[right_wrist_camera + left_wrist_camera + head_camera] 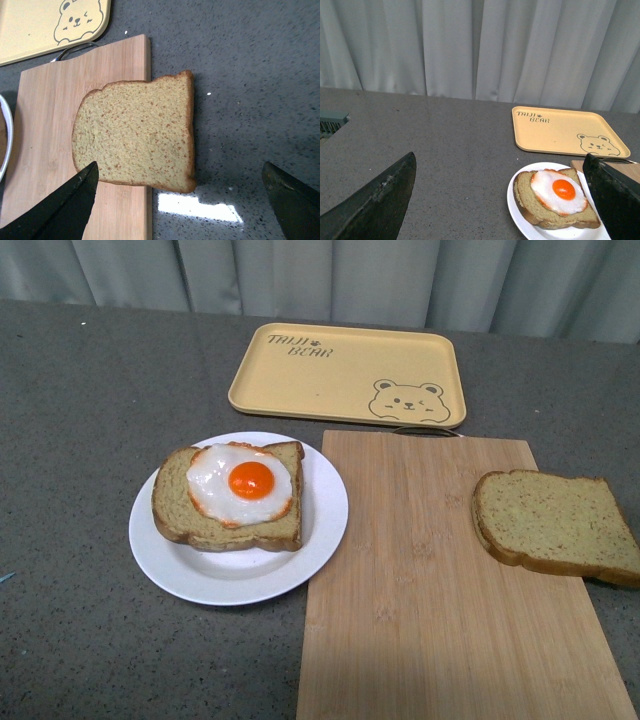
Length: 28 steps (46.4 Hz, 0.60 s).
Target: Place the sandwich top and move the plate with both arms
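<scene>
both grippers hang empty with jaws spread wide: the left gripper (500, 159) looks over the plate (180, 575), the right gripper (180, 166) over the sandwich top (134, 134), and neither touches anything. the sandwich top lies flat at the right side of the cutting board (415, 600), one side overhanging onto the grey table, well apart from the plate. a finger coming down there could catch the board's edge, tip the slice or crush the soft crumb. set off-centre, it may slide on the domed fried egg (245, 483). the plate's right rim meets or overlaps the board's left edge, leaving little room for a finger there. there is open table left of the plate, and the yellow tray (330, 375) sits behind.
</scene>
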{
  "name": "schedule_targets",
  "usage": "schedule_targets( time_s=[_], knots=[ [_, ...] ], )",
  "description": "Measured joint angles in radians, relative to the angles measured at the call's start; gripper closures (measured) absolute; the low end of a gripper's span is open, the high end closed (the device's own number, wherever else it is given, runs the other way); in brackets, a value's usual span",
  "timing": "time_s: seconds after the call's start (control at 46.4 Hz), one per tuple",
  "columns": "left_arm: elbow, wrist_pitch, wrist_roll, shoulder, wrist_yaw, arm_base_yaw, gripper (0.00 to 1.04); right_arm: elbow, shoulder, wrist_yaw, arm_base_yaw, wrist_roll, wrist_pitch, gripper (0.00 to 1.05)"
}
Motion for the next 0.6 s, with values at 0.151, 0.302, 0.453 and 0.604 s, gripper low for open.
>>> schedule_targets(
  time_s=[0.151,0.302,0.453,0.604],
  knots=[
    [0.0,0.0,0.0,0.0,0.0,0.0,0.07,0.082,0.164,-0.065,-0.017,0.012,-0.034,0.09],
    [0.0,0.0,0.0,0.0,0.0,0.0,0.07,0.144,0.292,-0.145,-0.01,0.065,-0.047,0.09],
    [0.0,0.0,0.0,0.0,0.0,0.0,0.07,0.197,0.368,-0.166,0.023,0.118,-0.047,0.09],
    [0.0,0.0,0.0,0.0,0.0,0.0,0.07,0.244,0.434,-0.127,0.058,0.152,-0.057,0.35]
  ],
)
